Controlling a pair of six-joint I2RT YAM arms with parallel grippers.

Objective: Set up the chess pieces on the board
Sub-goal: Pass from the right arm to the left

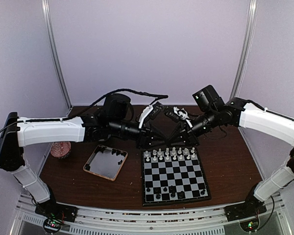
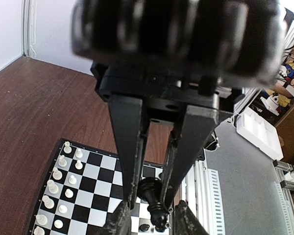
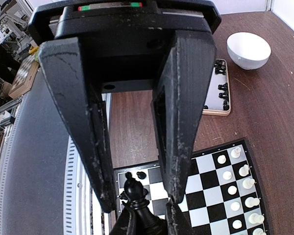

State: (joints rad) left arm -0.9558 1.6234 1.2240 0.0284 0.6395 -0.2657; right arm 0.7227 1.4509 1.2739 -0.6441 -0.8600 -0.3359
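— Where's the black piece (image 3: 135,192)?
— Aloft over the board (image 1: 174,178), between the left jaws, still closing.
— And the right jaws?
— Slightly apart around its head; whether they grip, I cannot tell.

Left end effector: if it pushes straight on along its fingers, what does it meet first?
Probably the black chess piece at the tips of the left end effector, then the right end effector facing it tip to tip. The board lies beyond.

Soft even light, blurred close foregrounds
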